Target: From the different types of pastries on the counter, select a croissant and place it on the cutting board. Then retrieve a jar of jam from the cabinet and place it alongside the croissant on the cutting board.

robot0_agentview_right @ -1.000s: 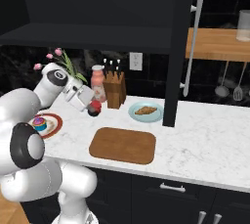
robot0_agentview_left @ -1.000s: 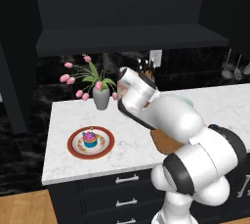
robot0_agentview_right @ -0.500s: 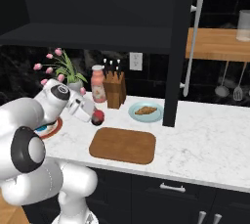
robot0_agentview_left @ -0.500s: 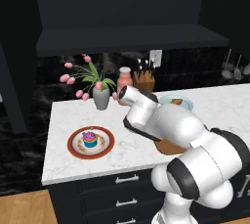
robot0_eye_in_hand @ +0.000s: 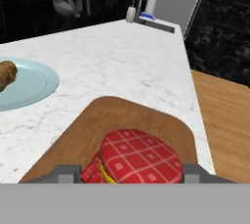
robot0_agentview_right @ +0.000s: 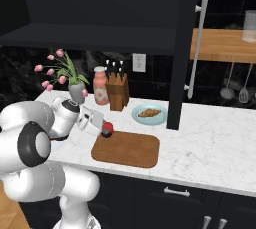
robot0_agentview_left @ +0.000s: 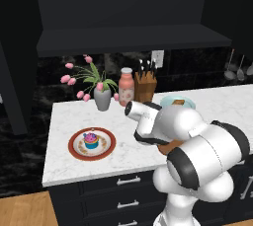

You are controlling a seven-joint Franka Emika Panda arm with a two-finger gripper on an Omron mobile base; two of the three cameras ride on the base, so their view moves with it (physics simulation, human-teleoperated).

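Observation:
My gripper [robot0_agentview_right: 106, 130] is shut on the jar of jam [robot0_agentview_right: 107, 128], a squat jar with a red checked lid [robot0_eye_in_hand: 139, 162]. It hangs just above the left end of the brown cutting board [robot0_agentview_right: 130, 150], which lies below the jar in the hand view [robot0_eye_in_hand: 122, 115]. The croissant [robot0_agentview_right: 149, 113] lies on a light blue plate [robot0_agentview_right: 161, 118] behind the board, also at the left of the hand view [robot0_eye_in_hand: 6, 74]. The cupcake [robot0_agentview_left: 91, 140] sits on a red-rimmed plate [robot0_agentview_left: 79, 148] on the counter [robot0_agentview_right: 210, 138]. The dark cabinet [robot0_agentview_right: 100, 13] hangs above.
A pink bottle [robot0_agentview_right: 100, 87], a knife block [robot0_agentview_right: 117, 92] and a vase of pink tulips [robot0_agentview_right: 75, 89] stand along the back wall. A dark upright panel [robot0_agentview_right: 179, 73] stands right of the blue plate. Utensils [robot0_agentview_right: 235, 80] hang further right.
The arm has swung down and to the right with the jar, from near the vase and bottle to the left end of the cutting board. The grip on the jar is unchanged.

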